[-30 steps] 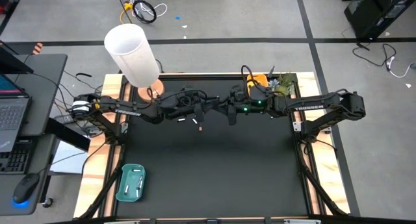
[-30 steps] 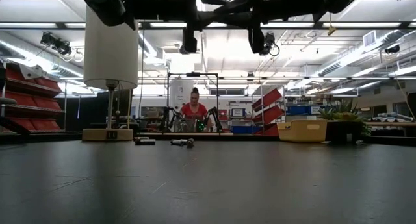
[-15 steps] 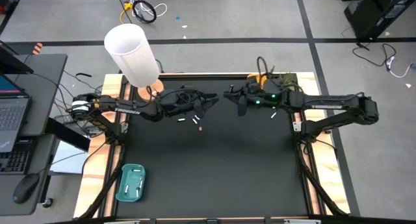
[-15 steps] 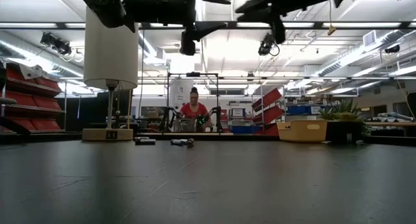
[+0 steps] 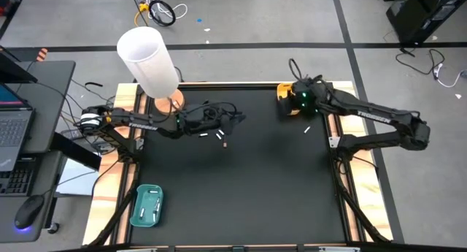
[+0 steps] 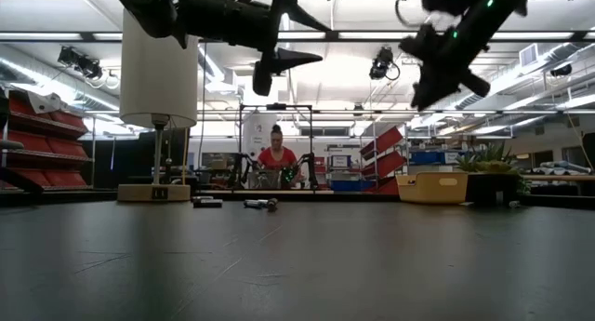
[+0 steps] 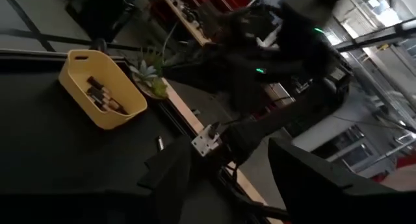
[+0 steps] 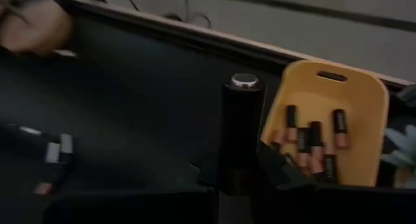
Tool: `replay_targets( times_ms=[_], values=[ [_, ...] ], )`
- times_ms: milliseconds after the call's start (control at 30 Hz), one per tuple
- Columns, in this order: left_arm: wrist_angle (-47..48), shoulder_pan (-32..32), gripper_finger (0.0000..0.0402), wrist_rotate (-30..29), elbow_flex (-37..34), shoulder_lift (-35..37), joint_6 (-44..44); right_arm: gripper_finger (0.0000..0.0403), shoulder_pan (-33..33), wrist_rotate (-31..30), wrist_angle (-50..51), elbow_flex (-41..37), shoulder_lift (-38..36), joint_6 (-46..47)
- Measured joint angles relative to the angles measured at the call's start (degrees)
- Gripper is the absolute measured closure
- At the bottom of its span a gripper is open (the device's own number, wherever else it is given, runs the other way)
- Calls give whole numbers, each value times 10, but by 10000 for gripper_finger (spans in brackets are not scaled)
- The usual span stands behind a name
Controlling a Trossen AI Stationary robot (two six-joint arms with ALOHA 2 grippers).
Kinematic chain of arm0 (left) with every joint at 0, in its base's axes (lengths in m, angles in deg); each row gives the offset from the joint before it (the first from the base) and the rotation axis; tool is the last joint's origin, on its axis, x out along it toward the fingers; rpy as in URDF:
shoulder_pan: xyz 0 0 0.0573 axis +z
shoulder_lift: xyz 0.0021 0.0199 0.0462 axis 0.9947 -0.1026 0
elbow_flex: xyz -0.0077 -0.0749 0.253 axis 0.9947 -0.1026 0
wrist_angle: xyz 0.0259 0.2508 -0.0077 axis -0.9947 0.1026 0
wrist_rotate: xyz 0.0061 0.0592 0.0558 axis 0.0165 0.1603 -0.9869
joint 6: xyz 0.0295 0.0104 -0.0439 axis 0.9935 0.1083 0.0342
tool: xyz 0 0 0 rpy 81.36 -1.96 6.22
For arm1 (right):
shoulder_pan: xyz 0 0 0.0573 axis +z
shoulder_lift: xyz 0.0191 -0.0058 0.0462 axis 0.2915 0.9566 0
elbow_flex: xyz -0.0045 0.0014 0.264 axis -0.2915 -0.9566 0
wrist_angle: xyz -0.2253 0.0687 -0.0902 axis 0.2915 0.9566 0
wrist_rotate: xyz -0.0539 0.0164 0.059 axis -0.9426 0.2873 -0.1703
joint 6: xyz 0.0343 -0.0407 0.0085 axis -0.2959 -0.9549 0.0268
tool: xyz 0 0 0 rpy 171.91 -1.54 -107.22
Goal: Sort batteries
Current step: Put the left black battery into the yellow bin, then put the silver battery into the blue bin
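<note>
The right pincer has swung from mid-tabletop to the yellow tray, closed on 1 dark battery; the left pincer has spread wide, empty. The yellow tray holds about 6 dark batteries; about 5 batteries lie loose on the tabletop; the teal tray holds a few white ones. Both arms reach across the far edge, raised.

High view looks straight down, low view level across; both wrist views share the yellow tray.
</note>
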Motion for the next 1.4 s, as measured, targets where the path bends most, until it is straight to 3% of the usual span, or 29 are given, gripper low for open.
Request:
replay_targets(
  times_ms=[367,667,800,1033,1400],
  values=[
    [0,-36,180,-50,0,0,-2,367,-202,147,-24,0,142,-112],
    [3,-43,180,-70,0,0,0,366,-216,152,-29,0,237,-163],
    [3,-42,180,-68,0,0,1,326,-216,148,-27,0,267,-168],
    [4,-41,180,-52,0,0,14,275,-205,149,-20,0,249,-170],
    [-1,-25,187,9,1,1,14,271,-202,155,8,0,132,-141]
  ],
)
